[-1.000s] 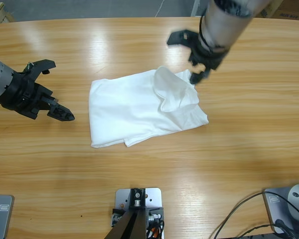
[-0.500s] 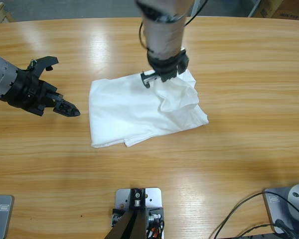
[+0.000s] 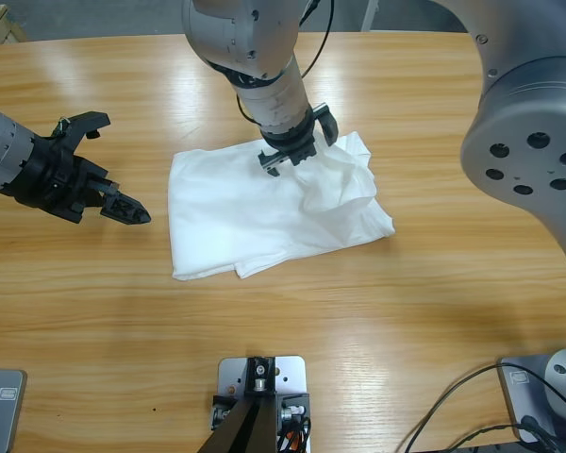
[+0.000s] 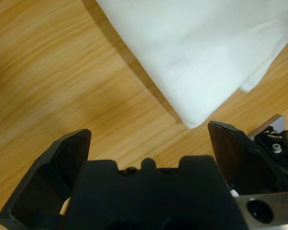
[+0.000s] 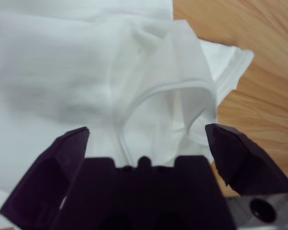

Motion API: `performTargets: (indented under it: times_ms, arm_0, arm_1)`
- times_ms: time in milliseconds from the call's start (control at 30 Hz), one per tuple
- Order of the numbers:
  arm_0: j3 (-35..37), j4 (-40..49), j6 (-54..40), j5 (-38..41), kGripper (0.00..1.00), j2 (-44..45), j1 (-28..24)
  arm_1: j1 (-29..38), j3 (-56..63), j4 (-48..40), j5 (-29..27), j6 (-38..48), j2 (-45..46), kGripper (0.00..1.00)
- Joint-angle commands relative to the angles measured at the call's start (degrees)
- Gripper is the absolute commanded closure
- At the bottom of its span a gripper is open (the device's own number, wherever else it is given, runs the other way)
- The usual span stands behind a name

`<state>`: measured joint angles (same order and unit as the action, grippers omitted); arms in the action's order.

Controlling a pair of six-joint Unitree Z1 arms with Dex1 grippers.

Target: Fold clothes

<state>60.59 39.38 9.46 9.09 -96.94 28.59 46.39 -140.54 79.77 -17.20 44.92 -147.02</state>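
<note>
One T-shirt [image 3: 264, 212] beneath wide right jaws.

Right gripper [image 5: 146, 136] jaws spread wide over rumpled white T-shirt [image 5: 62, 72]; wooden table [image 5: 249, 48] beyond.

Overhead looks down; wrists close, sharing T-shirt [image 3: 264, 203].

Cloth, wood and metal

The shirt [image 3: 264, 212] is soft white matt cloth, rumpled at one end. The counter [image 3: 434, 302] is glossy varnished wood with visible grain. The arm [image 3: 255, 47] over the shirt is smooth silver-grey metal; both grippers' jaws look matt black.
</note>
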Motion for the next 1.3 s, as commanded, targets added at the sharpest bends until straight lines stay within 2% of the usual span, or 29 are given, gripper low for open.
performTargets:
  times_ms: [33,200,533,767,1100,1233,1300]
  arm_0:
    - [-1.8,-1.2,0.2,0.9,0.046,-2.7,-1.0]
    - [-1.8,-1.2,0.2,0.9,0.046,-2.6,-1.1]
    - [-2.2,-1.3,0.2,0.9,0.046,-2.5,-1.2]
    - [-2.3,-1.3,0.2,0.9,0.046,-2.5,-1.2]
    - [-2.9,-2.2,0.5,0.9,0.046,-2.7,-1.2]
    - [-3.4,-2.1,1.0,1.2,0.046,-2.0,-1.5]
    - [-3.5,-2.2,2.1,4.4,0.046,-2.0,-4.3]
  arm_1:
    - [0.4,-0.4,9.8,-4.1,0.2,-4.9,0.011]
    - [-1.5,0.8,12.2,-7.7,-0.1,-5.7,0.013]
    - [-5.2,12.2,12.2,-13.4,0.3,-3.2,0.055]
    - [-10.1,13.0,12.2,-17.8,-1.2,-0.4,0.059]
    - [-12.8,14.0,12.2,-18.5,-4.7,-0.6,0.059]
    - [-15.3,15.3,12.2,-17.7,-7.1,6.9,0.065]
    - [-15.6,15.4,12.2,-16.3,-9.1,13.4,0.069]
